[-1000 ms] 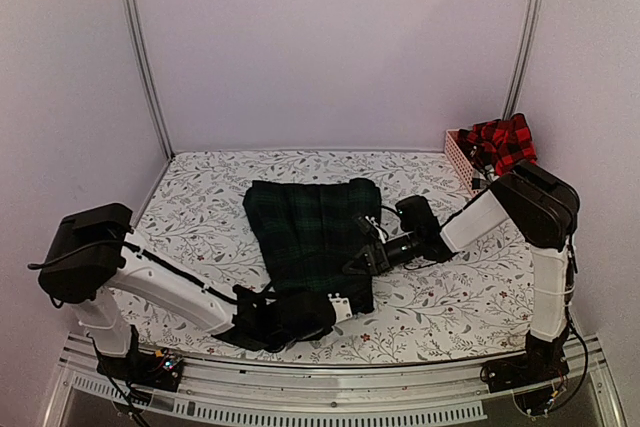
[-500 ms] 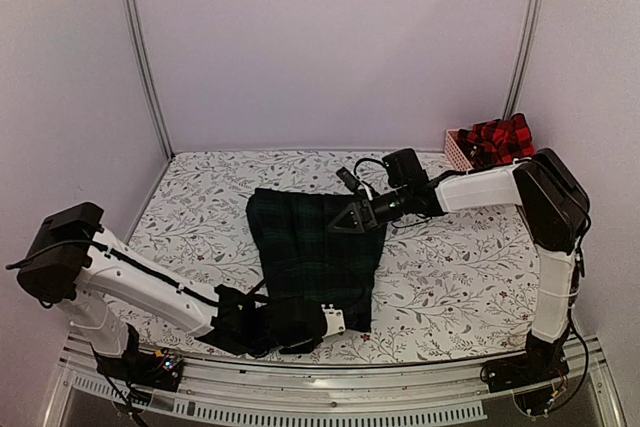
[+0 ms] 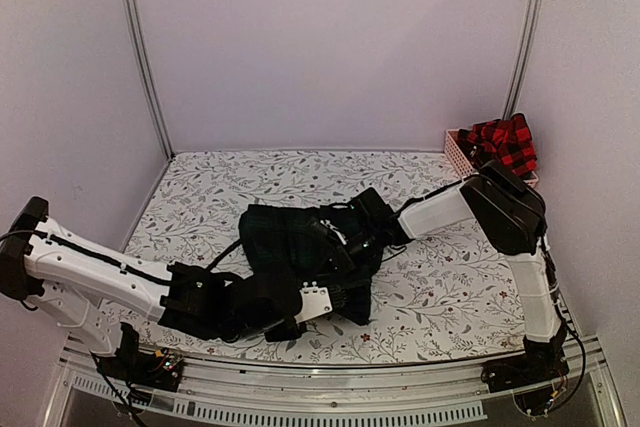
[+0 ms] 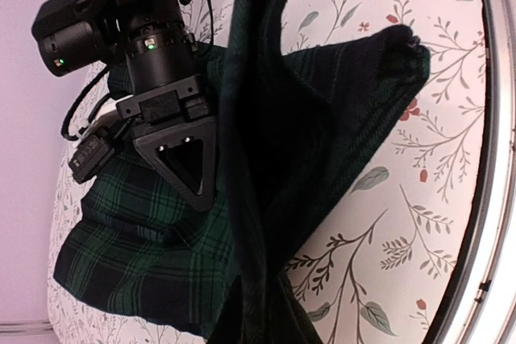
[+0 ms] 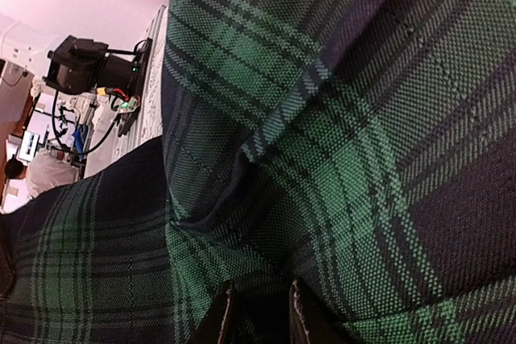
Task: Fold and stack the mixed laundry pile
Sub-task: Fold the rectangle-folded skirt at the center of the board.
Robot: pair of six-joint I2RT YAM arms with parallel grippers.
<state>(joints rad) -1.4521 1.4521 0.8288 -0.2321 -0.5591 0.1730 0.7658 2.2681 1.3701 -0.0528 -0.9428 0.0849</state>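
Well left of the basket (image 3: pixel 456 153) lay the tartan cloth (image 3: pixel 283 243), the left gripper (image 3: pixel 325 302) clamped on its edge away from the basket, the right gripper (image 5: pixel 258 318) beside the left one, hold unclear.

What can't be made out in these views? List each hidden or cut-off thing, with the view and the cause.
1. Left claw: its fingers, in the left wrist view, are covered by the tartan fold it is shut on.
2. Right claw: its grip. The right wrist view cuts all but the fingertips at the bottom edge; in the top view they are buried in tartan.
3. Basket: its contents, in the top view, are covered by the shirt.
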